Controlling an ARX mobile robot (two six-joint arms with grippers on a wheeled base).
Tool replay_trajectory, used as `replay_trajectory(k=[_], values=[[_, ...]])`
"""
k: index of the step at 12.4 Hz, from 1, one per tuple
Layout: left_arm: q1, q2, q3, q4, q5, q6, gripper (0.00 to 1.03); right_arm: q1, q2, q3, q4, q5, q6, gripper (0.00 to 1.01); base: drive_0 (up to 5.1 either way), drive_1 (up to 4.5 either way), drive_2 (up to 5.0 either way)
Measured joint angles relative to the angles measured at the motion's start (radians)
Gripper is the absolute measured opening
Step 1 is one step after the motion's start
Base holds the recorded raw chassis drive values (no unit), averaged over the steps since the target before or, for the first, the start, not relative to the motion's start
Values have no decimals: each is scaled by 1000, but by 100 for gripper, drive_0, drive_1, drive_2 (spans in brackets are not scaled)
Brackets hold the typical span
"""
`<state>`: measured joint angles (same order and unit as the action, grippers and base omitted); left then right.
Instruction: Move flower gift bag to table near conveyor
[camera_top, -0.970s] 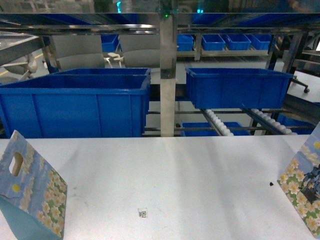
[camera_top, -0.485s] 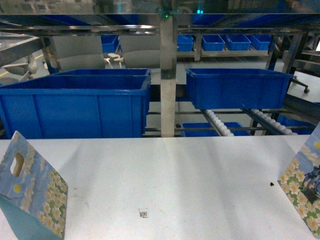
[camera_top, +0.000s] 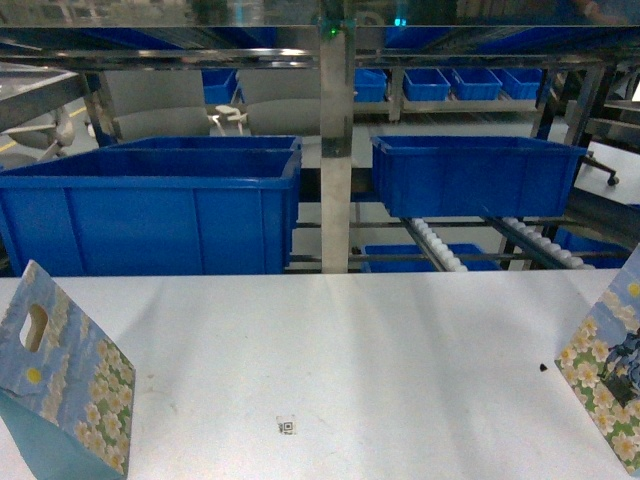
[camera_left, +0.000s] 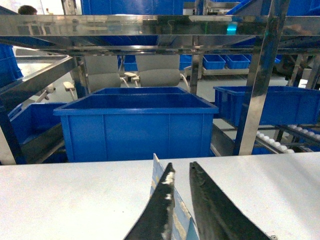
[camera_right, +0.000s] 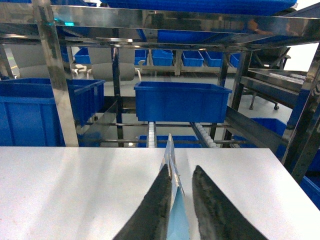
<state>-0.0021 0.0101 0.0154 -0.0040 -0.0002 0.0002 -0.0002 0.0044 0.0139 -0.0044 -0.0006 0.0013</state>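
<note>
While both arms stay out of the head view, each wrist camera shows a bag standing on the table ahead. The left gripper (camera_left: 179, 181) doesn't hold the left bag (camera_top: 62, 380), which stands on the table (camera_top: 340, 360) at 8 o'clock in the head view, its handle cut-out facing up-left. The right gripper (camera_right: 178, 181) doesn't hold the right bag (camera_top: 612, 375), standing at 4 o'clock at the table's right edge. Beyond the far edge, at 1 o'clock, the conveyor (camera_top: 440, 248) slopes down under a bin (camera_top: 475, 175); a larger bin (camera_top: 150, 205) sits at 11 o'clock. A code sticker (camera_top: 287, 427) lies at 6 o'clock.
</note>
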Motion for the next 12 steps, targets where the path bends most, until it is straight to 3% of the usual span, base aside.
replay_trajectory(k=[6,7,12], values=[[0,0,0,0,0,0,94,0,0,0,0,0,0,94,0,0,0],[0,0,0,0,0,0,99,0,0,0,0,0,1,100,0,0,0],[0,0,0,0,0,0,98,0,0,0,0,0,1,98,0,0,0]])
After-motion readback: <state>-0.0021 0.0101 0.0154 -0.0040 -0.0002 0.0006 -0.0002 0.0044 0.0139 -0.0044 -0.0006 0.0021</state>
